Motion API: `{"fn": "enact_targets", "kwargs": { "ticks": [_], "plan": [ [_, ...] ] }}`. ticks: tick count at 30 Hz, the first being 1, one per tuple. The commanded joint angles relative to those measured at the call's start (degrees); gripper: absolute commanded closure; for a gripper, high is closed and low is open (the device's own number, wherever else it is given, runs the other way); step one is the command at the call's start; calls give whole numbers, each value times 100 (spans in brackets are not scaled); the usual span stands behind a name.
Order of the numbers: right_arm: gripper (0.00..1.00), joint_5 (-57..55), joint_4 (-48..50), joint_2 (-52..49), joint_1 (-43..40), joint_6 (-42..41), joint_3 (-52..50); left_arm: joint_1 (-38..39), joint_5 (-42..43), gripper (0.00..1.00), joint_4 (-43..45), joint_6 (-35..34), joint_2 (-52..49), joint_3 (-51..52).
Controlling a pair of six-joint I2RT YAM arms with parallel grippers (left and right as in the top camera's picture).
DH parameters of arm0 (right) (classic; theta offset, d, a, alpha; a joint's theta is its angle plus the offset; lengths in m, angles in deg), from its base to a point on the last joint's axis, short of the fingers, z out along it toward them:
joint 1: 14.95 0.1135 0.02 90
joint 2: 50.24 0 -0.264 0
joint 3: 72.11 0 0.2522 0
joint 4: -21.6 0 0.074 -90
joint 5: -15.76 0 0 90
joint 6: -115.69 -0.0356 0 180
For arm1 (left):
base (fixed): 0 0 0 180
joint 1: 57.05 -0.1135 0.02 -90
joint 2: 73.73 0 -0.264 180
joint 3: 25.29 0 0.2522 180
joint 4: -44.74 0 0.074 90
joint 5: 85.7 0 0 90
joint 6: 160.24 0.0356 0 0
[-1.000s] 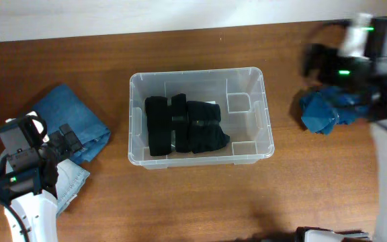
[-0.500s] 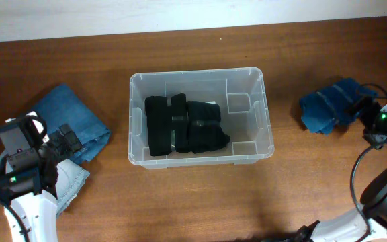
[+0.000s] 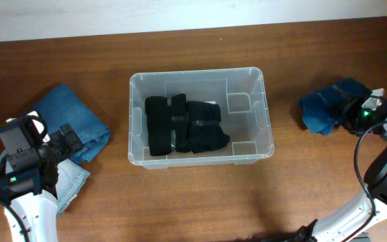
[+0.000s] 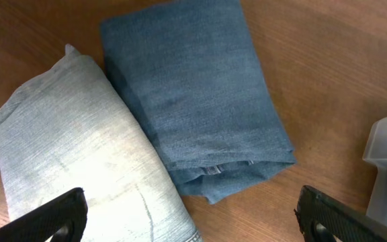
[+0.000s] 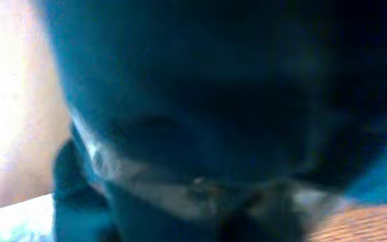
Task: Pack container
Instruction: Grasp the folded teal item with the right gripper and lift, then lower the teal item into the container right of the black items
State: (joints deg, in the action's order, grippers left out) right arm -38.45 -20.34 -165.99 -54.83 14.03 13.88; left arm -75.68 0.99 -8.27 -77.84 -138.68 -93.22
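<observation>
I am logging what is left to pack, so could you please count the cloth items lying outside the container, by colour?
Mid-blue folded denim: 1
Pale grey-blue folded denim: 1
Dark blue crumpled cloth: 1
Total: 3

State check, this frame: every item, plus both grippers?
container: lidless, partly filled.
black garment: folded, inside container.
blue denim: folded, outside container.
pale denim: folded, touching blue denim.
dark blue cloth: crumpled, outside container.
left gripper: open, above the denim.
right gripper: at dark blue cloth; jaws unclear.
</observation>
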Motion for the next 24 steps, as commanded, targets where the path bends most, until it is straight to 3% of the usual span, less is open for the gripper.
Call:
{"fn": "enact_targets", "kwargs": {
  "ticks": [1,5,14,19,24],
  "plan": [
    [92,195,-105,-81,122,55,-85,-28,96,1,17,-52,2,-107],
    [96,424,-334,476,125,205,-7,-28,96,1,13,-52,2,-107],
    [96,424,-2011,2955,763,999,1185,-28,96,1,13,-52,2,-107],
    [96,245,-2341,3770,1823,1062,1329,-28,96,1,11,-52,2,-107],
    [96,-424,-2734,3665,3333,1062,1248,-28,96,1,11,-55,2,-107]
  ]
}}
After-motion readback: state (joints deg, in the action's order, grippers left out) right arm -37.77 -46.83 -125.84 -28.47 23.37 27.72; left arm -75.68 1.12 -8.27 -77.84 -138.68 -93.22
